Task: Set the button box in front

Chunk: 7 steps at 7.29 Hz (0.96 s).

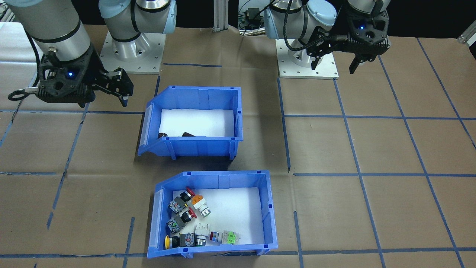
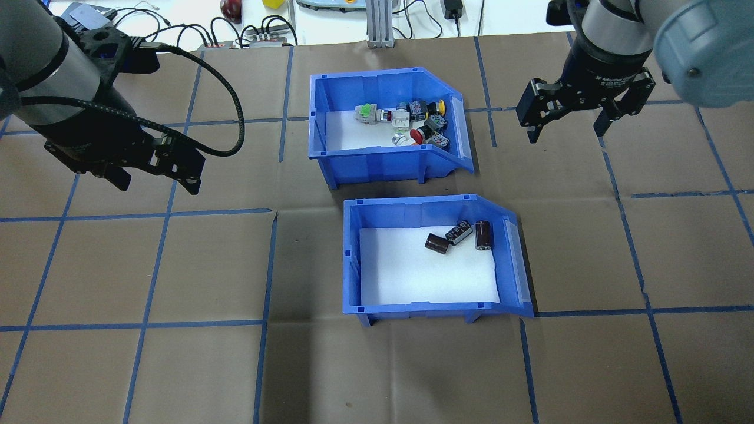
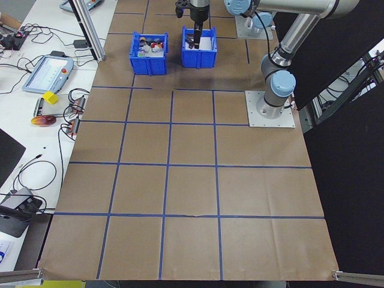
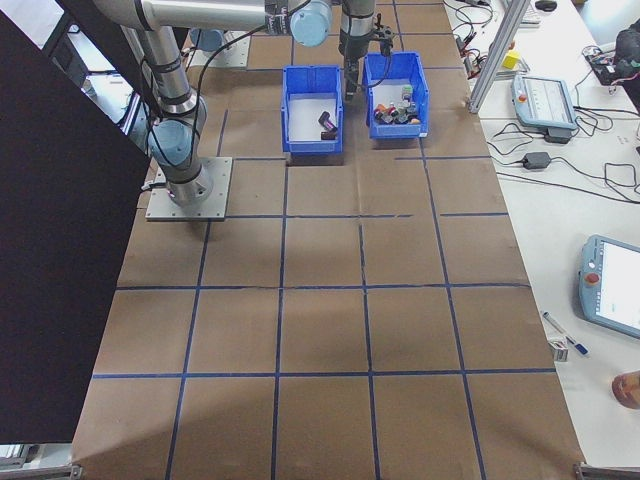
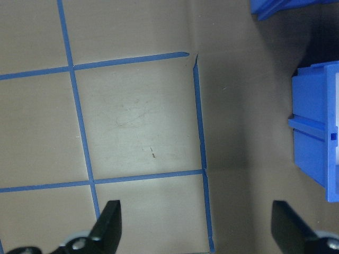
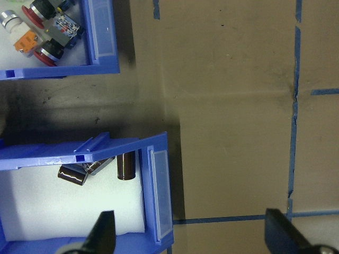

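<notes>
Blue plastic button box (image 1: pixel 212 216) with white foam liner, colourful push-buttons: table's far side from robot, beyond capacitor bin (image 1: pixel 193 123). Left gripper (image 2: pixel 154 176), right gripper (image 2: pixel 570 121) both agape, empty. Risk: identical bins, wrong one grabbed.

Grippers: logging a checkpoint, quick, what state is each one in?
Left gripper: open, holding nothing.
Right gripper: open, holding nothing.
</notes>
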Motion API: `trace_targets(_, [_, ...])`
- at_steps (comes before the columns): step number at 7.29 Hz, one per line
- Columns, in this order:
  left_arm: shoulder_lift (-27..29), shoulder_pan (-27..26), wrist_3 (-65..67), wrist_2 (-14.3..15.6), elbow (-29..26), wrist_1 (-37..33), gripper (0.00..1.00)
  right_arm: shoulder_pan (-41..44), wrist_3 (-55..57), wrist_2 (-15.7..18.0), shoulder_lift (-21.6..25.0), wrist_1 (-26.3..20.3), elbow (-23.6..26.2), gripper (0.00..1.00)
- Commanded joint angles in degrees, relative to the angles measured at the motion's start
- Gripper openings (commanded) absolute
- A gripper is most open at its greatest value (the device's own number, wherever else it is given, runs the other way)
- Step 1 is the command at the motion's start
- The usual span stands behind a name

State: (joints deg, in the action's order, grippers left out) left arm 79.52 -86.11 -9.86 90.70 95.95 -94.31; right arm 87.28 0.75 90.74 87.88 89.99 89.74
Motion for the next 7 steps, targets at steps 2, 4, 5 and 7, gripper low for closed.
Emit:
trace_targets(2, [0.28,-0.03,0.19,-0.08,-0.23,0.01,0.99,0.09,2.94,-1.87,0.89,-2.18,-0.44,1.0])
trace_targets(4, [-0.15,0.06,-0.07,0.09,0.19,0.09,0.99,0.09,2.94,-1.54,1.16,-2.28,-0.44,1.0])
trace_targets(5, [0.1,-0.03,0.63,-0.17,-0.23,0.1,0.99,0.09,2.94,-1.45,1.16,-2.36,-0.44,1.0])
trace_targets(7, [-0.16,0.06,0.02,0.0,-0.05,0.1,0.99,0.09,2.94,-1.36,1.16,-2.45,-0.44,1.0])
